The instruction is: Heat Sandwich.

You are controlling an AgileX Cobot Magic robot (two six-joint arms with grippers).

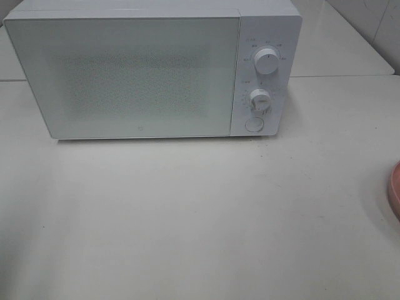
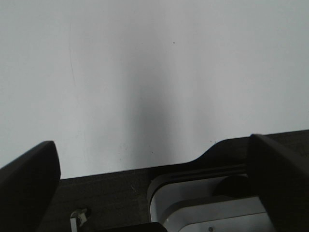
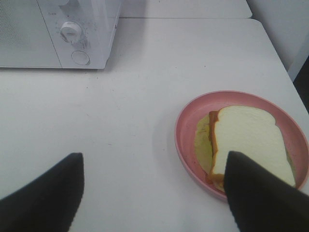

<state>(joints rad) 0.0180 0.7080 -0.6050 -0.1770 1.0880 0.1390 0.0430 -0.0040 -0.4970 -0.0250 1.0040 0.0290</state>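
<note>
The sandwich (image 3: 246, 135), white bread over green lettuce and an orange layer, lies on a round pink plate (image 3: 186, 125). My right gripper (image 3: 154, 159) stands open just short of it, and one finger (image 3: 256, 193) overlaps the plate's near side. In the exterior high view only a sliver of the plate (image 1: 395, 187) shows at the right edge, with the sandwich out of frame. The white microwave (image 1: 125, 69) stands at the back with its door shut. My left gripper (image 2: 152, 142) is open over the bare white table (image 2: 154, 72), holding nothing. Neither arm shows in the exterior high view.
The microwave's panel on its right side carries two knobs (image 1: 267, 63) (image 1: 260, 100) and a round button (image 1: 254, 124). The right wrist view shows the microwave (image 3: 72, 29) beyond and to one side of the plate. The table's edge (image 2: 120, 170) runs under the left gripper.
</note>
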